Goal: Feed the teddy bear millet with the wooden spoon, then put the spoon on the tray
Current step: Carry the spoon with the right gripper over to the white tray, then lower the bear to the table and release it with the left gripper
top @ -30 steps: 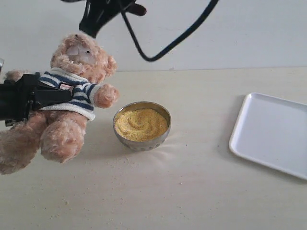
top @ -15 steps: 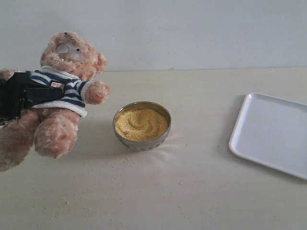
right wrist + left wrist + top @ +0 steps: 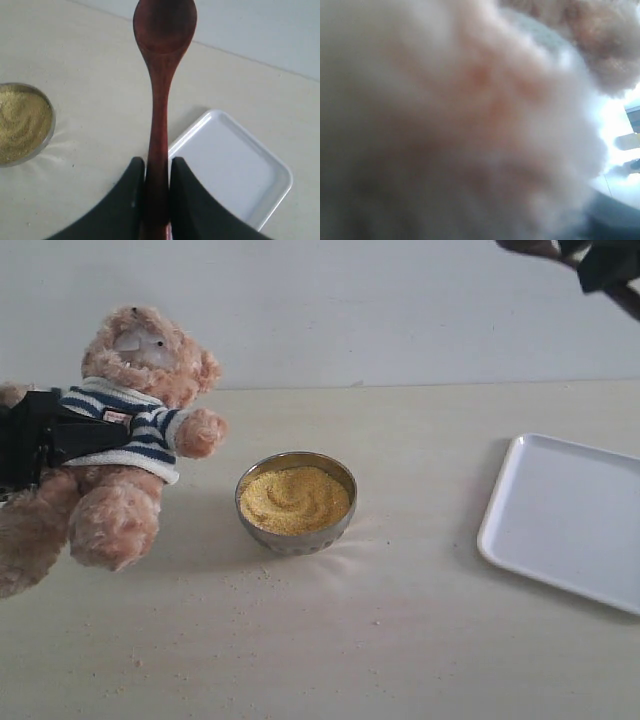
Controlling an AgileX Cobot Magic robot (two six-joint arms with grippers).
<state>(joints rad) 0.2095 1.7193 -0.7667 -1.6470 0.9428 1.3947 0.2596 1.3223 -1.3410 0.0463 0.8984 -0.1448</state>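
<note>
No lettering, number or brand name can be read in any of the views. The one possible marking is a small badge (image 3: 118,417) on the striped shirt (image 3: 152,443) of the teddy bear (image 3: 150,355), seen from the exterior camera, and it is too small and blurred to make out.

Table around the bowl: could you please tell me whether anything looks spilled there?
Yes: stray millet grains lie scattered on the table just in front of the bowl. Nothing else there looks spilled.
</note>
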